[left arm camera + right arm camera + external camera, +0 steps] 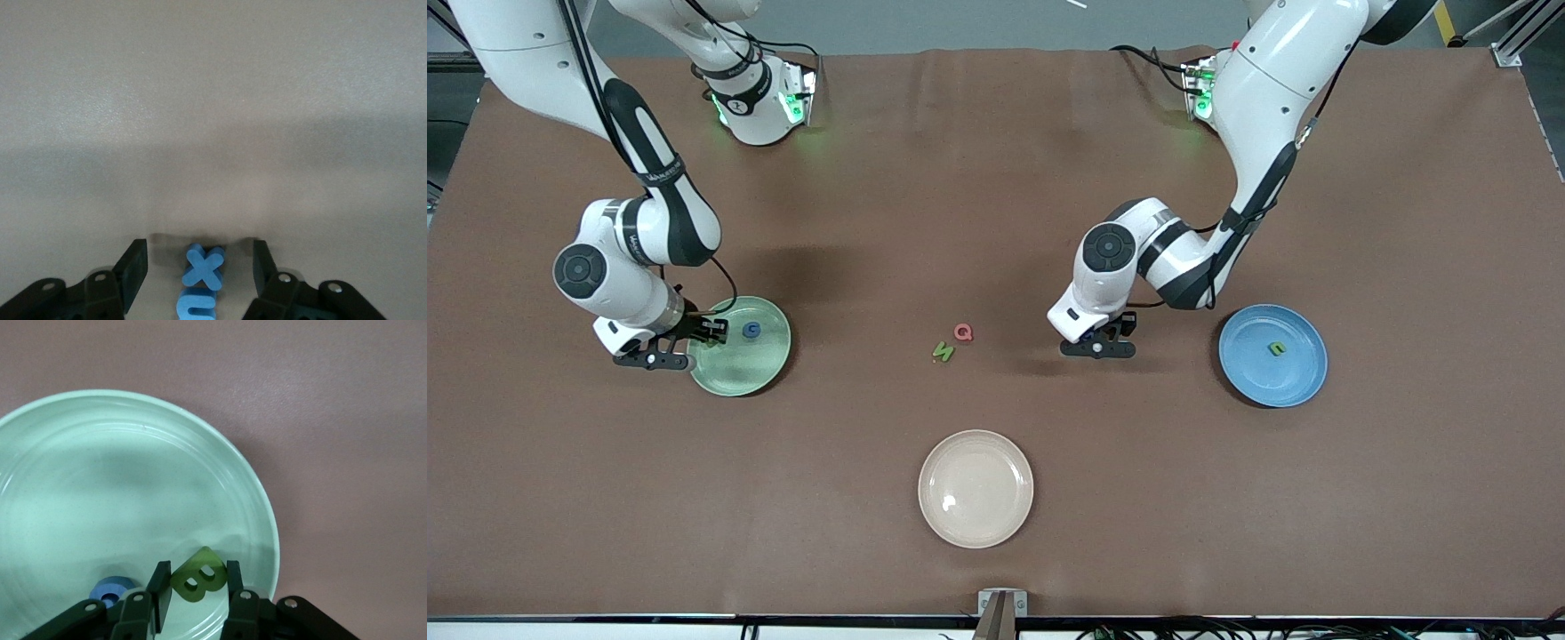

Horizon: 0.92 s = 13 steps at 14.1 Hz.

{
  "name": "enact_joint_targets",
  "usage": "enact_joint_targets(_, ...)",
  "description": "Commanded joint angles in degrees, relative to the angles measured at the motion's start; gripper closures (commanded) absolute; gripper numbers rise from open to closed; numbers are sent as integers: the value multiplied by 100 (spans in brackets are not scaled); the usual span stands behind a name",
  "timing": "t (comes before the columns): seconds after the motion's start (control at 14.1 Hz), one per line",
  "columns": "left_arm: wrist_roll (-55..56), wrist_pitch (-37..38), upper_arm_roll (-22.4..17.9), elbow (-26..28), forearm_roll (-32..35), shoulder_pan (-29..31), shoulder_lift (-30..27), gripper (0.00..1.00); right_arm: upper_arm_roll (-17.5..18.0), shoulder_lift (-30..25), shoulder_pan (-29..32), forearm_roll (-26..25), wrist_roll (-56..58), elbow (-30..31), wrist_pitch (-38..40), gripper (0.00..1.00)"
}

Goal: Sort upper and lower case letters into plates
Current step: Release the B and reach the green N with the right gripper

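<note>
The cream plate (975,488) is set nearest the front camera on the brown surface (996,178), and every other thing is placed farther from the camera than it. Farther than the cream plate, about mid-surface, the green N (943,352) is found, with the pink Q (963,332) just beside it and slightly farther still. Toward the left arm's end from the cream plate, the blue plate (1303,382) is seen, and a green u (1278,349) is carried in it. Between the Q and the blue plate, the left end effector (1098,348) is held low over the surface; in the left wrist view its fingers (133,270) are spread wide on either side of a blue x (204,267), which lies on the surface without being touched, and a second blue letter (195,307) is partly seen against the x. Toward the right arm's end from the cream plate, the green plate (760,373) is seen, with a blue G (751,330) resting in it. The right end effector (694,342) is held over that plate's rim, and a green B (198,577) is clamped between its narrowed fingers (159,590), just above the plate's floor and beside the G.
</note>
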<state>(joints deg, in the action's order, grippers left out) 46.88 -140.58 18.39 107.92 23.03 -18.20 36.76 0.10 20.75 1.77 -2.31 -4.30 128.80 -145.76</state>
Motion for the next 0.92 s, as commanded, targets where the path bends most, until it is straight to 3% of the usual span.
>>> enact_joint_targets(0.0, 137, -128, -2, 133, 44, 10, -143, 29, 104, -27, 69, 2, 52, 119, -67, 78)
enact_joint_targets(0.14, 181, -163, -2, 133, 35, 18, -125, 35, 113, -36, 60, 2, 43, 110, -49, 1)
enact_joint_targets(0.43, 330, -163, 7, 141, 26, 36, -116, 39, 226, -115, -124, 116, -288, -117, 265, 0)
enact_joint_targets(0.64, 330, -163, 7, 141, 26, 45, -108, 45, 481, -141, -554, 169, -1578, -513, 784, 0)
enact_joint_targets(0.71, 330, -163, 7, 141, 26, 54, -99, 50, 543, -133, -738, 169, -2035, -584, 803, 0)
enact_joint_targets(0.85, 330, -163, 7, 141, 26, 54, -72, 51, 552, -106, -1255, 169, -3010, -759, 803, 0)
